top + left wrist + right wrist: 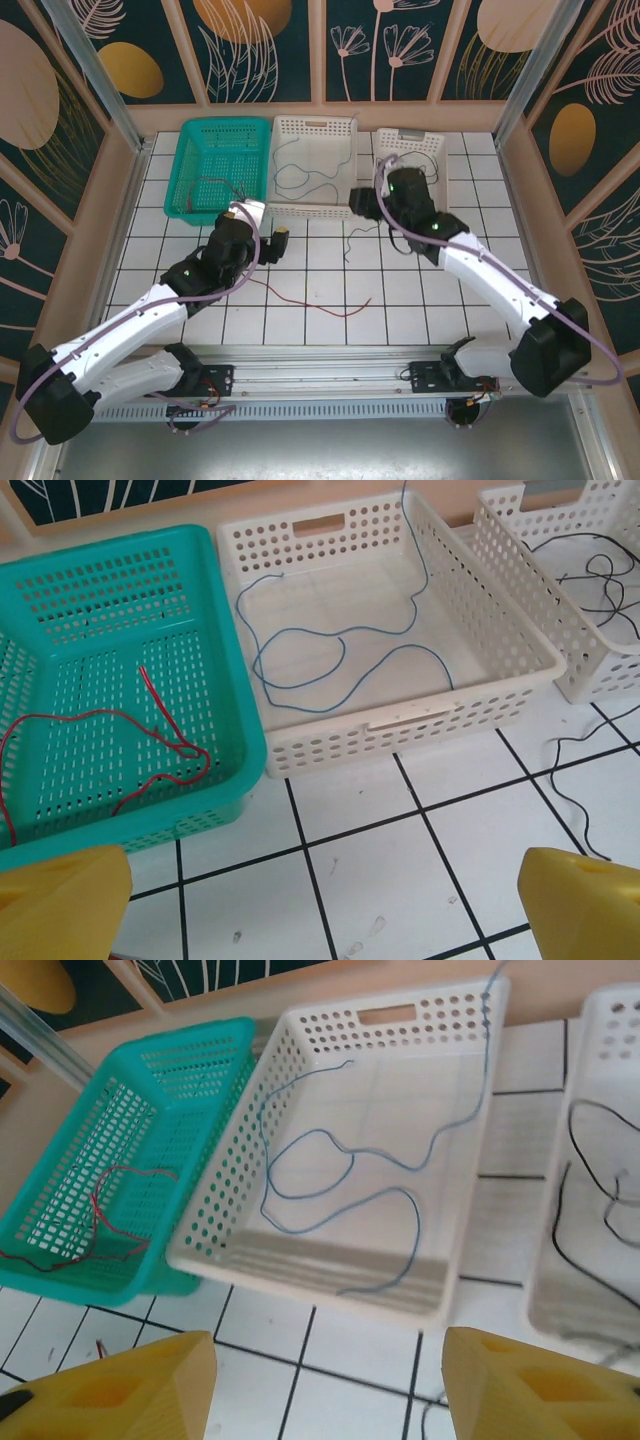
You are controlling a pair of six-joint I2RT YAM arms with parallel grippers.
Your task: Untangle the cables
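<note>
Looks like the idea is sorting by colour: a red cable (100,716) lies in the teal basket (225,123), the blue cable (320,709) is looped in the middle white basket (410,726), and black cables (600,580) sit in the right white basket (530,580). Out on the worktop (400,300) there's a second red cable (320,306) near the middle and a thin black cable (560,780) further right. Meanwhile the left gripper (320,905) hovers wide apart and empty by the teal basket. Over the middle basket's near edge, the right gripper (325,1390) has its fingers apart, nothing held; my guess is the loose black strand is next
</note>
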